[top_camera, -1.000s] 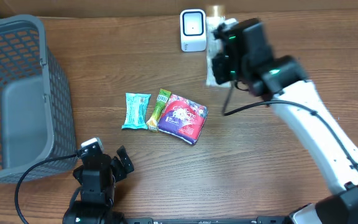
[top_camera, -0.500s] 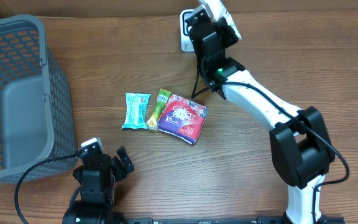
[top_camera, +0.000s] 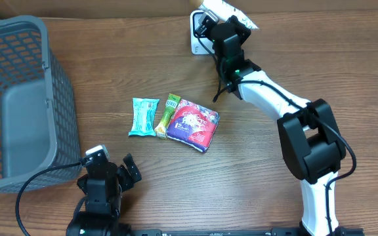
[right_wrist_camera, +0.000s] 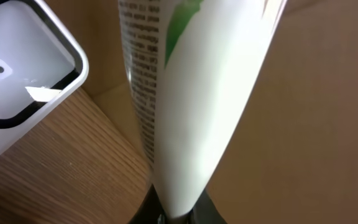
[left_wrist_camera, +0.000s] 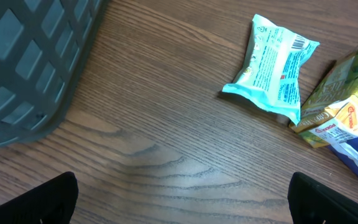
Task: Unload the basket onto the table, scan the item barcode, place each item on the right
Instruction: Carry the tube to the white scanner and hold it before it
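My right gripper (top_camera: 223, 23) is shut on a white packet (top_camera: 233, 10) with a green patch and small print, at the table's far edge. In the right wrist view the packet (right_wrist_camera: 185, 93) rises from between the jaws (right_wrist_camera: 179, 213). The white scanner (right_wrist_camera: 17, 68) stands just to its left. From overhead the scanner (top_camera: 197, 39) is partly hidden behind the right arm. No barcode shows on the packet side I see. My left gripper (top_camera: 110, 164) sits open near the front left, with nothing between its fingers (left_wrist_camera: 48, 199).
A teal packet (top_camera: 144, 117), a green bar (top_camera: 168, 115) and a red-purple pouch (top_camera: 193, 123) lie side by side mid-table. A grey mesh basket (top_camera: 61, 98) stands at the left. A brown cardboard wall runs behind the scanner.
The right arm has moved toward the back, keeping the white packet just beside the scanner. The left arm has not moved.
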You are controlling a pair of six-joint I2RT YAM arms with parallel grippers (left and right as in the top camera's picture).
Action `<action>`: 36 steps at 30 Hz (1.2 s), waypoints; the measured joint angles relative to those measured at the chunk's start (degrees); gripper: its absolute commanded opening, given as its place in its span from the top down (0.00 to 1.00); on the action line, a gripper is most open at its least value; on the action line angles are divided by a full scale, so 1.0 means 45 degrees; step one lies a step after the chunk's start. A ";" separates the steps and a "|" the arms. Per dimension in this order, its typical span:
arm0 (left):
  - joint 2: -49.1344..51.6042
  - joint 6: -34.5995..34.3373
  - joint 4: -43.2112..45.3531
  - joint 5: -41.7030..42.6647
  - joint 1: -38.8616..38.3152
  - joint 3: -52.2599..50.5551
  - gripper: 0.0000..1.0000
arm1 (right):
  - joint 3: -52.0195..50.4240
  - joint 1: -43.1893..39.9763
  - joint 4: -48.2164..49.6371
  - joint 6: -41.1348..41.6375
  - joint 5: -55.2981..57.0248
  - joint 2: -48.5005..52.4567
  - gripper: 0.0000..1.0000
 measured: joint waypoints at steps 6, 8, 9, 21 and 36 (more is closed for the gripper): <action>0.0000 -0.0005 -0.0005 0.0000 0.0000 0.0000 0.00 | 0.0000 -0.0238 0.0860 -0.1185 -0.0607 0.0622 0.96; 0.0000 0.0000 0.0000 0.0000 0.0000 0.0000 0.00 | 0.0005 -0.0194 0.1161 -0.1700 -0.0743 0.0991 0.97; 0.0000 0.0000 -0.0005 0.0000 0.0000 0.0000 0.00 | 0.0005 -0.0151 0.1321 -0.1909 -0.0772 0.1214 0.96; 0.0000 -0.0005 -0.0005 0.0000 0.0000 0.0000 0.00 | 0.0015 0.0131 0.2283 -0.2939 -0.0379 0.2127 0.96; 0.0000 -0.0005 -0.0005 -0.0005 0.0000 0.0000 0.00 | 0.0005 0.0617 -0.1564 -0.1307 0.0471 0.0311 0.96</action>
